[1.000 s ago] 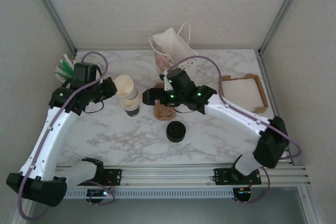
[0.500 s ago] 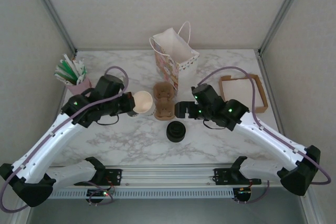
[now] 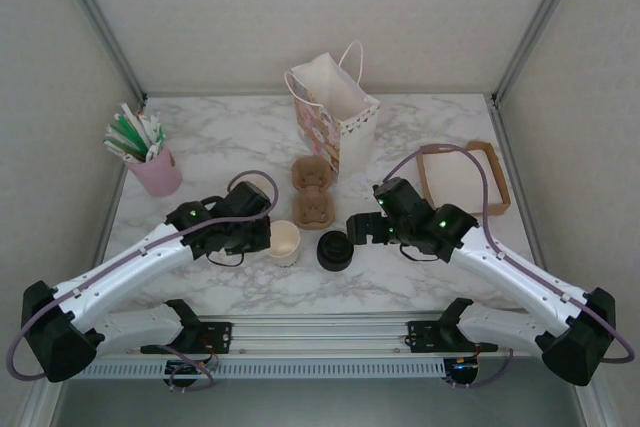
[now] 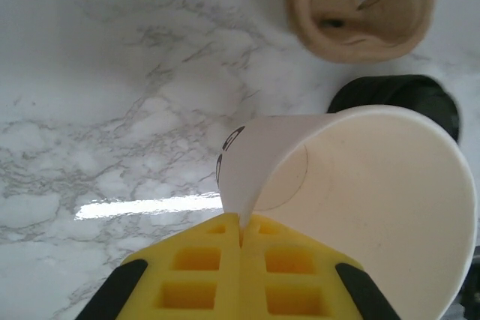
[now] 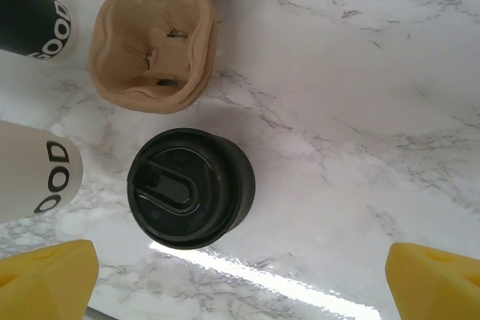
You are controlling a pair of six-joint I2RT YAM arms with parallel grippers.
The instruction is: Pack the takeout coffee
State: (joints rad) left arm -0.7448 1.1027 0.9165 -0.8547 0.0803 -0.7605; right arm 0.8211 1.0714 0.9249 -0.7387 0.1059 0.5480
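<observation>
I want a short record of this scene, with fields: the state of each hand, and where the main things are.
left hand: shut on the wall of a lidless paper cup
right hand: open, holds nothing
black lid: on the table, between the two hands
cup carrier: empty, just behind the lid
paper bag: upright, open, behind the carrier

The takeout coffee [image 5: 30, 16] (black band lettered GOOD, top cropped) sits beside the carrier [image 5: 154, 35].
</observation>
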